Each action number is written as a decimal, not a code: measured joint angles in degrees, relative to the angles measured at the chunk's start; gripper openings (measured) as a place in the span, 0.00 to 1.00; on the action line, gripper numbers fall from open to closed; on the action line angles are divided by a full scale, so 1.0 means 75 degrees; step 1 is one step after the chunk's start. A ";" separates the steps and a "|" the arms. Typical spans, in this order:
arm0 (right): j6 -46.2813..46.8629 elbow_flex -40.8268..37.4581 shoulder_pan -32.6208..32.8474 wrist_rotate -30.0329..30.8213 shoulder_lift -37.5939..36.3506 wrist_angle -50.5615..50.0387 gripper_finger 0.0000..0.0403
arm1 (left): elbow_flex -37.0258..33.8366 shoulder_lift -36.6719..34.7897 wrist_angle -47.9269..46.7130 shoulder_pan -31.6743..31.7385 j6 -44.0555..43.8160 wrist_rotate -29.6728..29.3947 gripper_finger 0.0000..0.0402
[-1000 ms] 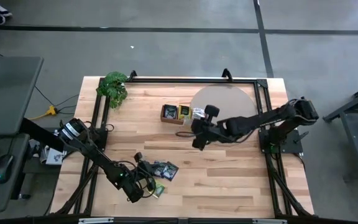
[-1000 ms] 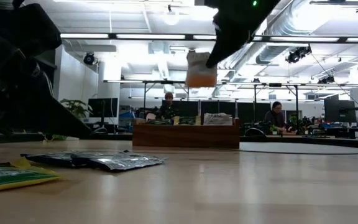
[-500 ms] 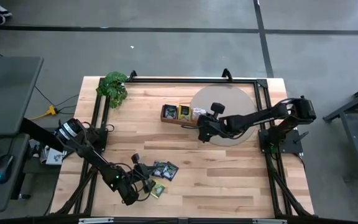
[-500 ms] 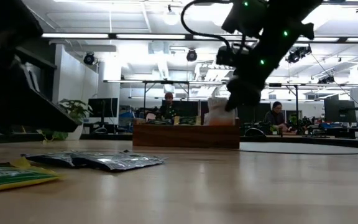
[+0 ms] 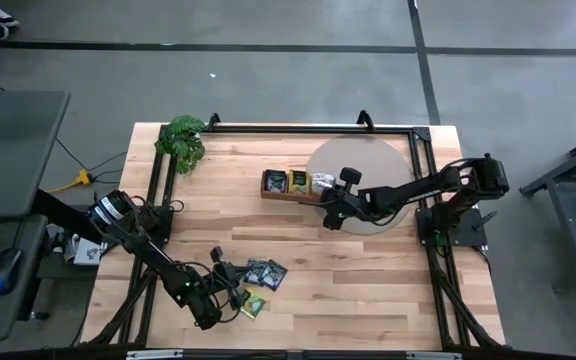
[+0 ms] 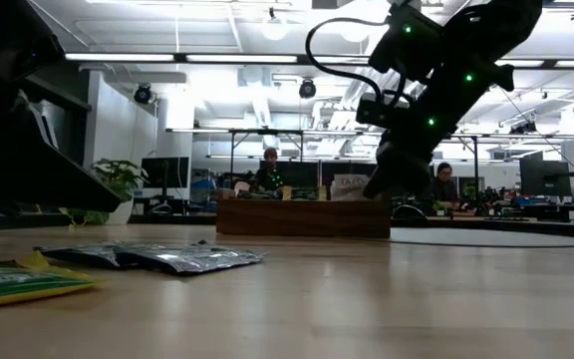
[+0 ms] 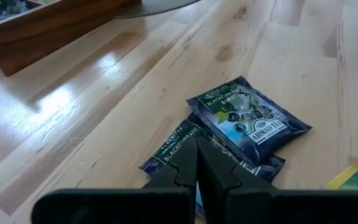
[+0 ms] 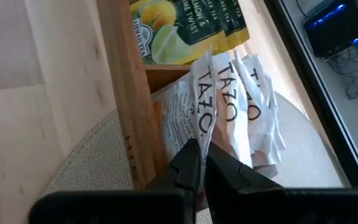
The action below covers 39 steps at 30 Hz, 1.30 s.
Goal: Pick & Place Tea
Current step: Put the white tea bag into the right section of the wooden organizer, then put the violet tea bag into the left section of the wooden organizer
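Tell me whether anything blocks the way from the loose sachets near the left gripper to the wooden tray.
Nothing visible does. Bare table lies between the dark sachets by the shut left gripper and the wooden tray. The right gripper sits at the tray's far end, beside its white sachets.

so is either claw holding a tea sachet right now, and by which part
Right claw pinches a white paper Tazo sachet by its edge, over the brown wooden tray. Left claw holds nothing.

The lower sachet (image 7: 179,152) is partly hidden by the left gripper (image 7: 197,163); the yellow-green sachet (image 7: 355,179) is cut off at the edge.
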 joint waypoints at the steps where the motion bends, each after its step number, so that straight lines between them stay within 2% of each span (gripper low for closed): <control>1: -0.0020 0.0000 0.0000 -0.0003 0.0000 0.0000 0.04 | 0.0000 0.0000 0.0002 0.0000 0.0000 0.0010 0.00; 11: -0.0352 0.0015 0.0003 -0.0061 0.0003 0.0262 0.23 | 0.0000 -0.0003 0.0002 0.0000 0.0000 0.0062 0.00; 17: -0.0503 0.0017 0.0003 0.0003 0.0006 0.0283 0.30 | 0.0000 -0.0003 0.0004 0.0000 0.0003 0.0133 0.00; 24: -0.0592 0.0020 0.0004 -0.0078 -0.0256 0.0282 0.31 | 0.0000 -0.0003 -0.0001 0.0000 0.0050 0.0131 0.00; 36: -0.0772 0.0026 0.0007 -0.0101 -0.1764 0.0064 0.31 | 0.0000 -0.0003 0.0000 0.0000 0.0052 0.0175 0.00; 39: -0.0489 0.0026 0.0054 -0.0669 -0.2113 0.0183 0.31 | 0.0000 -0.0003 -0.0001 0.0000 0.0052 0.0196 0.00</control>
